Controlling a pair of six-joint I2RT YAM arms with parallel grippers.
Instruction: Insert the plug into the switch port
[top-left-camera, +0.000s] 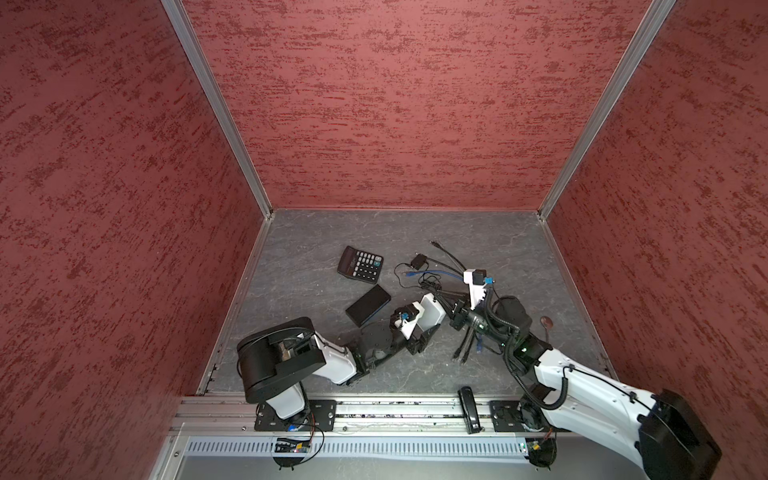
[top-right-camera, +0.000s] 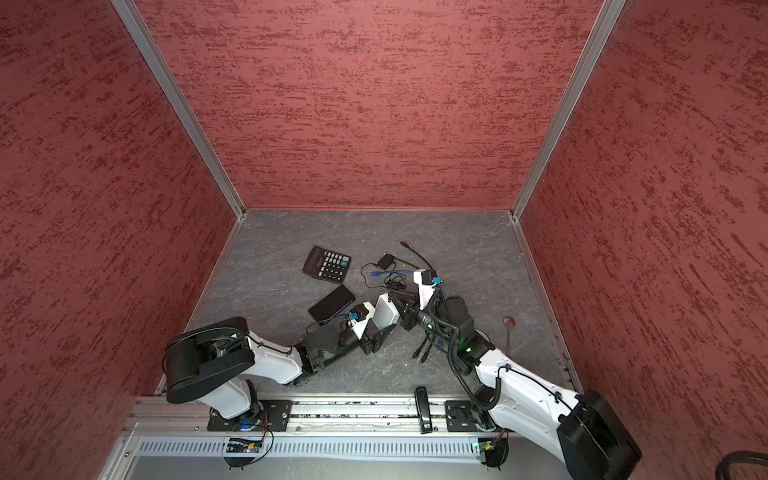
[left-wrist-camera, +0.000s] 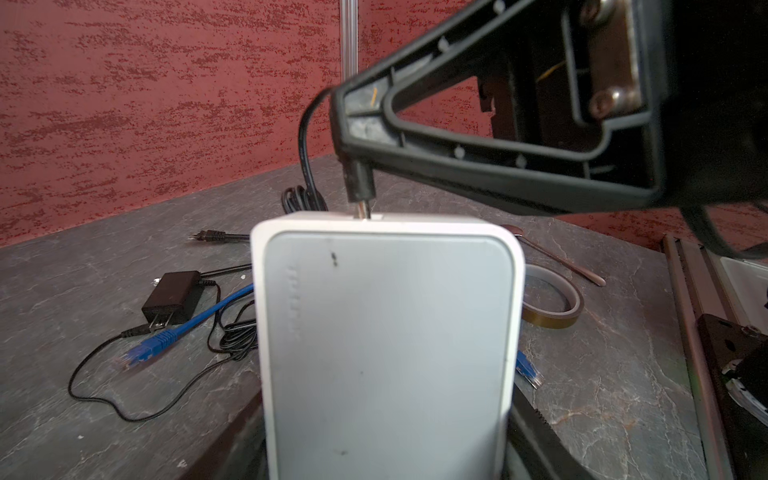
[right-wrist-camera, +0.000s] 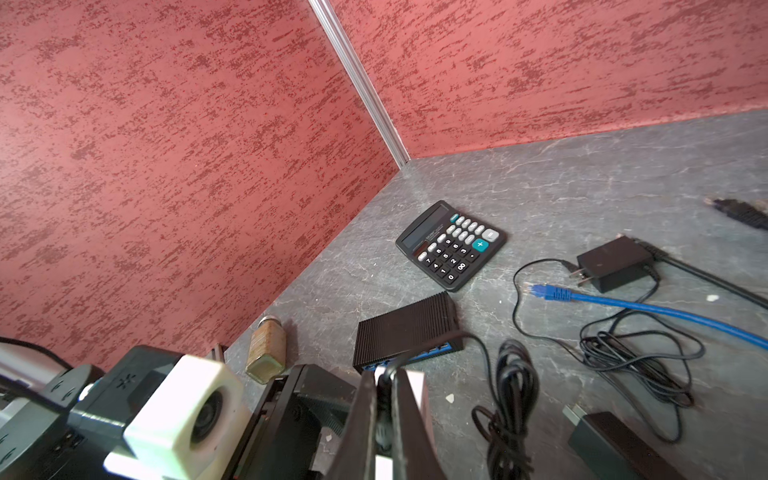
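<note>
Now holding the white switch (left-wrist-camera: 386, 332) upright in the left gripper (top-left-camera: 428, 326), closed against its sides, near the middle of the grey table (top-left-camera: 299, 274). Pinching the black plug (left-wrist-camera: 359, 183) in the right gripper (right-wrist-camera: 384, 415) — jaws clenched tight on its body. Meeting the switch's end farthest from the left gripper with the plug's metal tip, at a small port — cannot tell how deep. Nearby, lying flat: a calculator (top-left-camera: 360, 264), a black box (top-left-camera: 368, 304), a blue cable (left-wrist-camera: 166, 340).

The switch (left-wrist-camera: 386, 332) is cut off by the view's edge — its port hidden.
</note>
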